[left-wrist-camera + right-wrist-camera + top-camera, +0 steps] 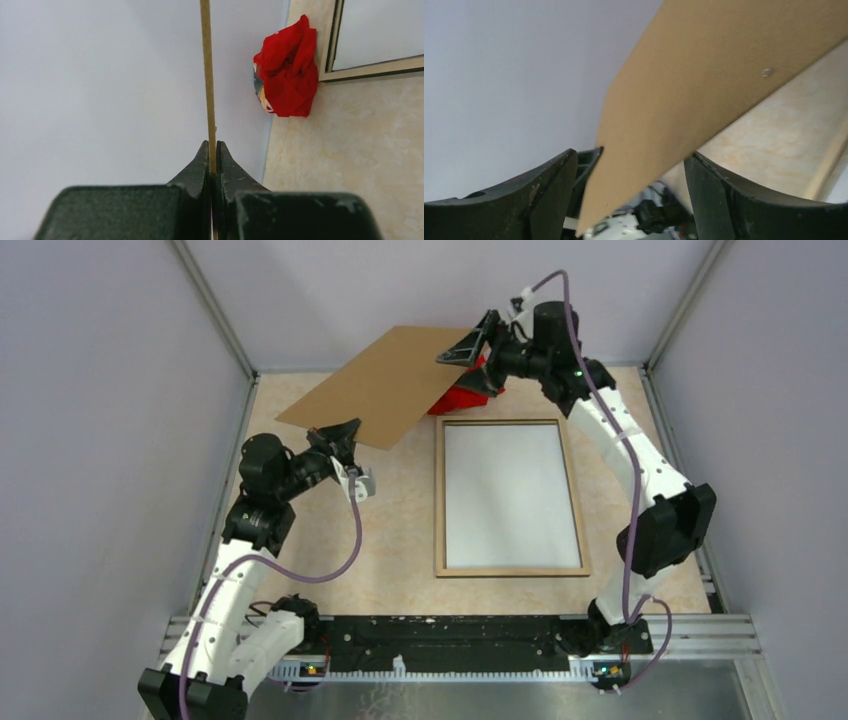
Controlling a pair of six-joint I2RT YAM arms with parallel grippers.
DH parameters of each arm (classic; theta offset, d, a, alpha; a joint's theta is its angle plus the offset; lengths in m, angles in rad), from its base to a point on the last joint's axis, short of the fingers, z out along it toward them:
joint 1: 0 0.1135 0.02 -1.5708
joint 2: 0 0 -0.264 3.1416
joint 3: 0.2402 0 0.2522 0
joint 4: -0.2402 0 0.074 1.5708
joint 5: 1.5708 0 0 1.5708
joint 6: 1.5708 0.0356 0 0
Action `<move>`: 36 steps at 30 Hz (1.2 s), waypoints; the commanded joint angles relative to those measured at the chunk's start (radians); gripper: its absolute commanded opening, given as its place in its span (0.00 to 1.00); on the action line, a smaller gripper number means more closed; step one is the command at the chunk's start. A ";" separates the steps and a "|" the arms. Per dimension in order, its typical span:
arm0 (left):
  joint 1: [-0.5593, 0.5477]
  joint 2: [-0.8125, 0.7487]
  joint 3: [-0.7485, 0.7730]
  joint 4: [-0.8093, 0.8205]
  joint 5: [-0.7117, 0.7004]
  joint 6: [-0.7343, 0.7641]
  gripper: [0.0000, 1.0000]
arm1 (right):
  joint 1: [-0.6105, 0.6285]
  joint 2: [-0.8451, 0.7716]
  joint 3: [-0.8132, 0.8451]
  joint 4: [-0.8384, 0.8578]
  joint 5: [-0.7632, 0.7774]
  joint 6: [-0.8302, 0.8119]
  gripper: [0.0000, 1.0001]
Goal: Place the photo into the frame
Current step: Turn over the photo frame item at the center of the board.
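The left gripper [212, 146] has its jaws closed flat on the thin edge of the brown backing sheet [206, 75], which runs straight ahead from between the fingertips and is seen edge-on. The right gripper [631, 156] has its jaws spread wide, with one finger on either side of a corner of the same sheet. They are not clamped on it, and contact with either finger cannot be confirmed. A small silvery dot [766, 72] sits on the sheet face ahead and to the right of the right jaws. The sheet spans from the left jaws to the right jaws, raised off the table [395, 530] and tilted. Ahead and to the right of the left jaws, and directly beneath the right jaws, a crumpled red bundle [290, 70] rests against a corner of the frame [510, 570]. A patch of coloured print on the bundle is too small to read. The frame lies flat on the table with its pale wood side up, on the base side of the right jaws. A white panel [510, 495] fills its opening; whether this is the photo lying face down cannot be told.
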 commanded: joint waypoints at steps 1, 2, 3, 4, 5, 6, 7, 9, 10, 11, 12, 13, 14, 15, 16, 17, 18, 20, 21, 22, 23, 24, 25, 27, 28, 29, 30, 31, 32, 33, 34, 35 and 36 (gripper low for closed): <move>0.000 -0.020 0.045 0.065 -0.011 0.019 0.00 | -0.080 -0.097 0.221 -0.243 -0.034 -0.562 0.79; 0.000 -0.025 0.049 0.038 0.000 0.034 0.00 | -0.080 -0.104 0.269 -0.332 0.002 -0.681 0.80; 0.000 -0.029 0.058 -0.016 0.015 0.047 0.00 | -0.078 -0.114 0.301 -0.397 0.032 -0.796 0.81; 0.000 -0.031 0.072 -0.061 0.031 0.056 0.00 | -0.077 -0.133 0.293 -0.435 0.048 -0.891 0.81; 0.000 -0.028 0.090 -0.108 0.048 0.062 0.00 | -0.072 -0.162 0.249 -0.446 0.066 -0.982 0.81; 0.000 -0.020 0.113 -0.157 0.068 0.059 0.00 | -0.059 -0.203 0.193 -0.441 0.110 -1.082 0.81; 0.000 -0.013 0.133 -0.195 0.079 0.050 0.00 | -0.032 -0.244 0.127 -0.417 0.166 -1.185 0.80; 0.000 0.000 0.176 -0.257 0.092 0.019 0.00 | 0.043 -0.336 0.016 -0.391 0.251 -1.383 0.81; 0.000 0.009 0.198 -0.289 0.098 0.013 0.00 | 0.086 -0.365 -0.032 -0.383 0.279 -1.466 0.81; 0.000 0.016 0.222 -0.322 0.100 0.005 0.00 | 0.148 -0.387 -0.068 -0.382 0.304 -1.541 0.82; 0.000 0.022 0.243 -0.349 0.102 -0.001 0.00 | 0.193 -0.403 -0.098 -0.386 0.325 -1.599 0.82; 0.000 0.028 0.262 -0.377 0.105 0.001 0.00 | 0.234 -0.414 -0.120 -0.394 0.338 -1.652 0.82; 0.000 0.028 0.278 -0.402 0.106 0.005 0.00 | 0.266 -0.423 -0.138 -0.400 0.347 -1.689 0.82; 0.000 0.028 0.290 -0.427 0.109 0.015 0.00 | 0.284 -0.430 -0.151 -0.398 0.354 -1.709 0.82; 0.000 0.025 0.300 -0.455 0.115 0.030 0.00 | 0.295 -0.435 -0.163 -0.396 0.348 -1.719 0.82; 0.000 0.021 0.313 -0.482 0.121 0.047 0.00 | 0.300 -0.442 -0.172 -0.397 0.333 -1.730 0.81; 0.000 0.015 0.320 -0.506 0.130 0.062 0.00 | 0.307 -0.449 -0.183 -0.388 0.323 -1.737 0.82; 0.000 0.005 0.331 -0.542 0.142 0.089 0.00 | 0.314 -0.459 -0.208 -0.361 0.323 -1.754 0.86; 0.000 0.005 0.341 -0.568 0.147 0.112 0.00 | 0.317 -0.459 -0.212 -0.359 0.313 -1.766 0.87; 0.000 0.008 0.354 -0.593 0.152 0.135 0.00 | 0.317 -0.455 -0.214 -0.355 0.303 -1.770 0.88; 0.000 0.011 0.368 -0.619 0.158 0.138 0.00 | 0.321 -0.450 -0.214 -0.353 0.290 -1.775 0.88; 0.000 0.016 0.384 -0.636 0.169 0.136 0.00 | 0.326 -0.441 -0.218 -0.351 0.284 -1.780 0.87; 0.000 0.021 0.398 -0.652 0.176 0.137 0.00 | 0.336 -0.436 -0.237 -0.329 0.299 -1.785 0.86; 0.000 0.025 0.429 -0.684 0.186 0.143 0.00 | 0.352 -0.436 -0.278 -0.270 0.335 -1.793 0.82; 0.000 0.027 0.439 -0.698 0.189 0.149 0.00 | 0.355 -0.439 -0.294 -0.243 0.335 -1.793 0.81; 0.000 0.028 0.450 -0.711 0.192 0.156 0.00 | 0.361 -0.441 -0.304 -0.225 0.323 -1.791 0.81; 0.000 0.028 0.457 -0.715 0.192 0.158 0.00 | 0.369 -0.441 -0.308 -0.216 0.307 -1.790 0.81; 0.000 0.028 0.464 -0.718 0.192 0.156 0.00 | 0.380 -0.441 -0.311 -0.212 0.295 -1.790 0.80; 0.000 0.028 0.469 -0.721 0.190 0.156 0.00 | 0.393 -0.440 -0.315 -0.211 0.288 -1.792 0.80; 0.000 0.031 0.474 -0.727 0.188 0.162 0.00 | 0.405 -0.438 -0.318 -0.209 0.280 -1.793 0.80; 0.000 0.033 0.480 -0.736 0.186 0.169 0.00 | 0.413 -0.433 -0.320 -0.204 0.278 -1.792 0.80; 0.000 0.033 0.484 -0.741 0.186 0.174 0.00 | 0.418 -0.427 -0.322 -0.192 0.281 -1.788 0.79; 0.000 0.033 0.488 -0.742 0.185 0.175 0.00 | 0.421 -0.419 -0.328 -0.170 0.289 -1.778 0.77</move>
